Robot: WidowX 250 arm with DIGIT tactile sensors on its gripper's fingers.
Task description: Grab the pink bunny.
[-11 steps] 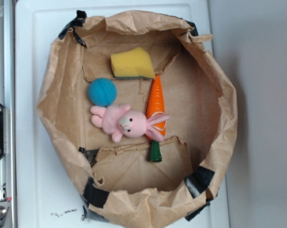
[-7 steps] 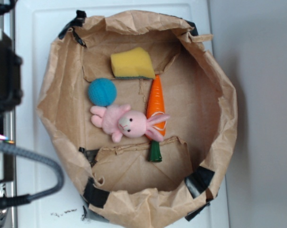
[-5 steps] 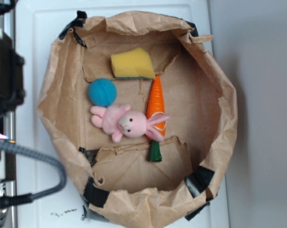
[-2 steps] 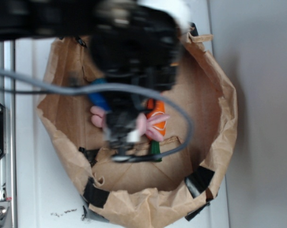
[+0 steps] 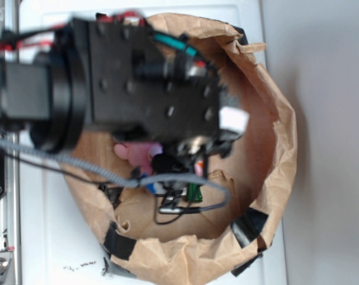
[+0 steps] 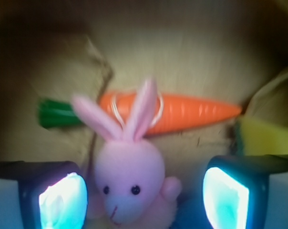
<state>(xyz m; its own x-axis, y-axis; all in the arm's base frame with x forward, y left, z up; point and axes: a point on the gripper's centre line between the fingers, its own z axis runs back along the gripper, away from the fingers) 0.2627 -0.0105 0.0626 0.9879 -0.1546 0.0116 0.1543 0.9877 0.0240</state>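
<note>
From my wrist I see the pink bunny point(image 6: 127, 179) face on, head between my two fingers point(image 6: 60, 200), its ears lying up across the orange carrot point(image 6: 182, 112) that stretches sideways behind it, green top to the left. My gripper point(image 6: 144, 198) is spread wide, one finger on either side of the bunny's head and neither touching it. A yellow block point(image 6: 265, 136) shows at the right edge, just past the carrot's tip. The exterior view gives almost none of that: my black arm point(image 5: 132, 89) reaches in from the left over the brown paper bag point(image 5: 274, 136) and covers most of its floor. There only the bunny's point(image 5: 135, 153) pink rear and feet poke out below my wrist, with a sliver of orange and a bit of the carrot's green end point(image 5: 195, 191) beside my cables point(image 5: 78, 163). The bag sits on a white surface point(image 5: 43, 237), its crumpled rim patched with black tape point(image 5: 117, 242).
</note>
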